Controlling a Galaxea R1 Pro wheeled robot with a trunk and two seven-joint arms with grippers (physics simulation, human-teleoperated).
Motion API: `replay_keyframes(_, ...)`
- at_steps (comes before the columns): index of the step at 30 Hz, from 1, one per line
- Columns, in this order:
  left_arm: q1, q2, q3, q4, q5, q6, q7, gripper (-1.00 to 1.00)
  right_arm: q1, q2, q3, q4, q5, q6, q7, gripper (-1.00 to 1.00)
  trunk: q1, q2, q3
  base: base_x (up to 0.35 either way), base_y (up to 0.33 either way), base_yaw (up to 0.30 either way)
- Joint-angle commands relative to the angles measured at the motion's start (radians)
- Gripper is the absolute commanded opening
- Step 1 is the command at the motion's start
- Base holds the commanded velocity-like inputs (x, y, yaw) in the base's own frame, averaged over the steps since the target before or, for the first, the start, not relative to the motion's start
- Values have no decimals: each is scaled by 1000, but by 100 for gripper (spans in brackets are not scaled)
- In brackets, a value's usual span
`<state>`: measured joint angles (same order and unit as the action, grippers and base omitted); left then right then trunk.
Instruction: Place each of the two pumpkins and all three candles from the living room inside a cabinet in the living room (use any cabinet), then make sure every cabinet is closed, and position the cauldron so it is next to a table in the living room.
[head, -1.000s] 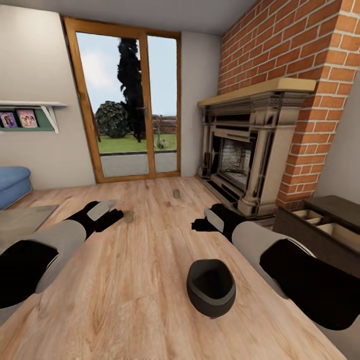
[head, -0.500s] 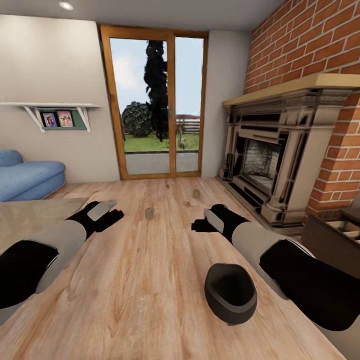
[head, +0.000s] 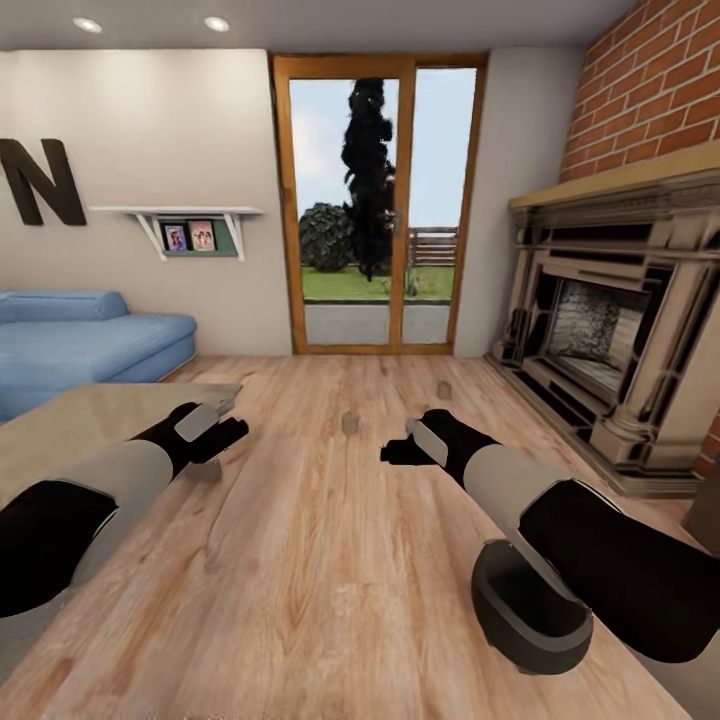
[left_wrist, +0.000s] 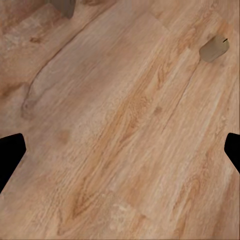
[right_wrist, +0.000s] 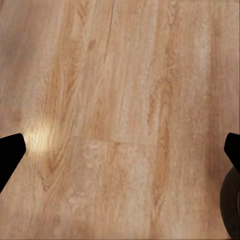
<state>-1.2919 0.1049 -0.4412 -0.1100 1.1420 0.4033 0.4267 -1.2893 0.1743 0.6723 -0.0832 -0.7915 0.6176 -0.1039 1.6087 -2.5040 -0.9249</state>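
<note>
Glossy black cauldron (head: 530, 610), wide round mouth

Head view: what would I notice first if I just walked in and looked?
Probably the big glass door straight ahead, with a dark tree and green grass outside. On the right stands a fireplace set against a red brick wall, and on the left a blue sofa. Close by, a black cauldron sits on the wooden floor under the robot's right arm, and two small candles stand farther off.

Cauldron (head: 530, 610) on floor (head: 330, 560), 2 candles (head: 350, 423) beyond
</note>
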Motion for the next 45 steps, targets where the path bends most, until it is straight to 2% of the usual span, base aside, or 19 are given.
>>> replay_keyframes(1, 0, 1, -8, -3, 9, 5, 6, 100, -1, 0, 5, -1, -11, 4, -8, 100, 0, 0, -2, 65, 277, 260)
replay_keyframes(8, 0, 1, -8, -3, 9, 5, 6, 100, -1, 0, 6, -1, -11, 3, -8, 100, 0, 0, -9, 97, 259, 238)
replay_keyframes(15, 0, 1, -8, -3, 9, 5, 6, 100, -1, 0, 6, -1, -11, -15, -8, 100, 0, 0, -10, 37, 22, 46)
replay_keyframes(20, 0, -2, -8, -3, -35, 5, 6, 100, -1, 0, 4, 0, -12, -17, -8, 100, 0, 0, -10, 296, 1, 0)
replay_keyframes(23, 0, -3, -8, -3, -59, 5, 4, 100, -1, 0, 4, 0, -12, -18, -8, 100, 0, 0, -10, 329, 0, -92)
replay_keyframes(26, 0, -3, -8, -3, -67, 5, -1, 100, -1, 0, 4, 0, -12, -18, -8, 100, 0, 0, -10, 334, 0, -229)
replay_keyframes(33, 0, -5, -8, -3, -71, 5, -5, 100, -1, 0, 4, 0, -12, -18, -8, 100, 0, 0, -10, 336, 1, -232)
replay_keyframes(45, 0, -3, -7, -3, -72, 6, -42, 100, -1, 0, 4, 0, -12, -18, -8, 100, 0, 0, -10, 295, 171, -10)
